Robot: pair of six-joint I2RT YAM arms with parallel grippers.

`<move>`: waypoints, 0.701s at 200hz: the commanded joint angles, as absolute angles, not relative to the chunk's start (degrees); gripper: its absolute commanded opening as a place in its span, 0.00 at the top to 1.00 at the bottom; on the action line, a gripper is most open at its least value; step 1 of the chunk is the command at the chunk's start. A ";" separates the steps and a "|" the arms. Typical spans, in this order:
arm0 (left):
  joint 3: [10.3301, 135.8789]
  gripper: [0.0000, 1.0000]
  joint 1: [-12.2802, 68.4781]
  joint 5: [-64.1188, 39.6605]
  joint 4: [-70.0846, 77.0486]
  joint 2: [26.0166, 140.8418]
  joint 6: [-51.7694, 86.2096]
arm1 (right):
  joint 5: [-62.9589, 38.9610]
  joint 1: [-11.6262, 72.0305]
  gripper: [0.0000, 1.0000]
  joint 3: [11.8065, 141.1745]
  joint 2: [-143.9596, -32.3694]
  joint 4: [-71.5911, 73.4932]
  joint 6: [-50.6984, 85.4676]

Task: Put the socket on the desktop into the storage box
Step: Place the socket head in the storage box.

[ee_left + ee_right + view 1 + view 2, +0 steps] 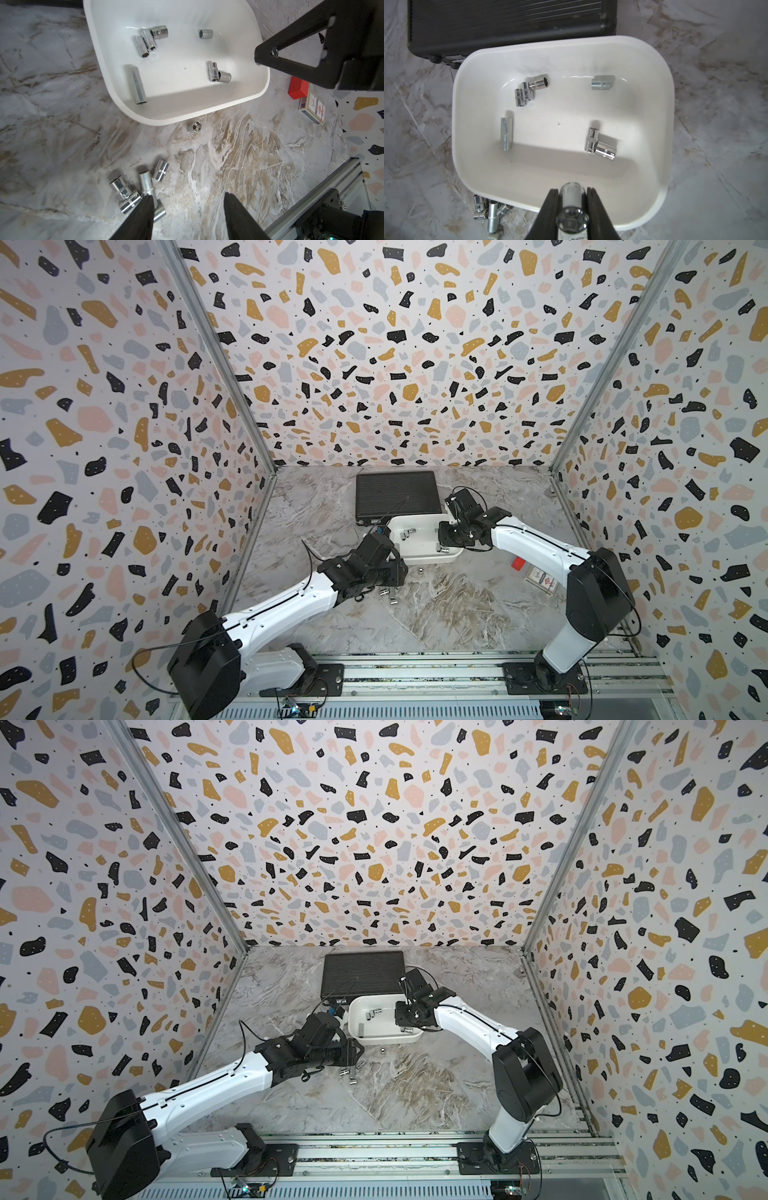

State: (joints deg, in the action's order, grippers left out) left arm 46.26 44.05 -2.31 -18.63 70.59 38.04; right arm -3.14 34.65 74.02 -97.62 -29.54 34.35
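The white storage box (pixel 455 116) sits mid-desktop with several chrome sockets (pixel 600 145) lying in it. My right gripper (pixel 572 190) hangs over the box's near edge, shut on a chrome socket (pixel 572 220) with its hex opening facing the camera. On the marble desktop (pixel 457 614) just in front of the box, one socket (pixel 194 127) stands upright. A cluster of several sockets (pixel 145 182) lies beside it. My left gripper (pixel 188 196) is open above the desktop, one finger over that cluster, with nothing between its fingers. Both top views show the box (pixel 382 1041) and the cluster (pixel 351 1075).
A black ribbed case (pixel 397 495) lies behind the box, touching its far rim. A red block (pixel 297 89) and a small printed carton (pixel 312 111) lie right of the box near the right arm. An aluminium rail (pixel 415 668) runs along the front; patterned walls close three sides.
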 commanded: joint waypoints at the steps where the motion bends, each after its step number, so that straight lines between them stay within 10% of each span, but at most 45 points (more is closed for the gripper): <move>1: 48.71 0.42 43.79 -1.31 -17.29 71.73 36.61 | -4.80 33.89 0.84 77.87 -99.41 -30.81 33.16; 140: 46.34 0.43 40.69 -2.55 -17.67 70.50 36.29 | -7.12 32.61 0.81 92.02 -116.37 -32.82 33.05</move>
